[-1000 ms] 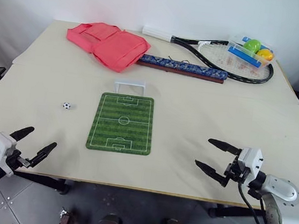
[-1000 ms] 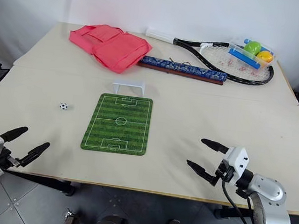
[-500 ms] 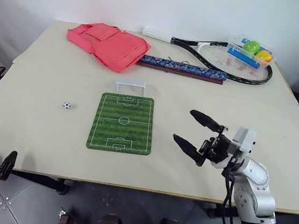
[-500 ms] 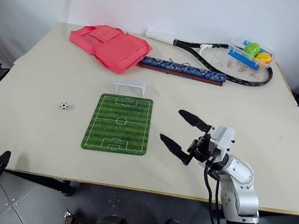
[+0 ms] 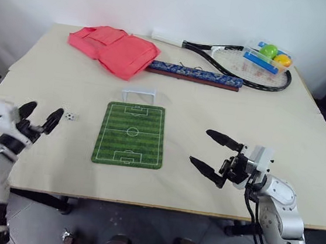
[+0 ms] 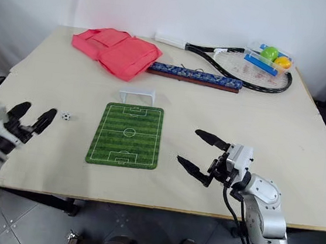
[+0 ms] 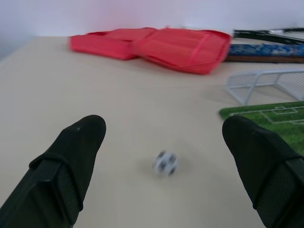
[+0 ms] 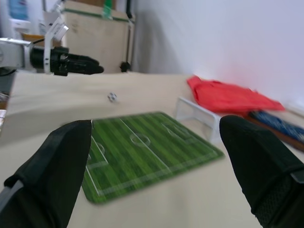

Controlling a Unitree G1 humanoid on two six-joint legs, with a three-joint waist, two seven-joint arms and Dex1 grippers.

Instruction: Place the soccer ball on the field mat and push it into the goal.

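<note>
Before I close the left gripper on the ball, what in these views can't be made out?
- Soccer ball: blurred in the left wrist view, tiny in the head views; its patches are unreadable.
- Left gripper: open, close beside the ball; contact cannot be judged.
- Clear box on the racket: what lies under the green and yellow balls is too small.
- Field mat: blurred in the right wrist view, left edge partly behind the left finger.
</note>
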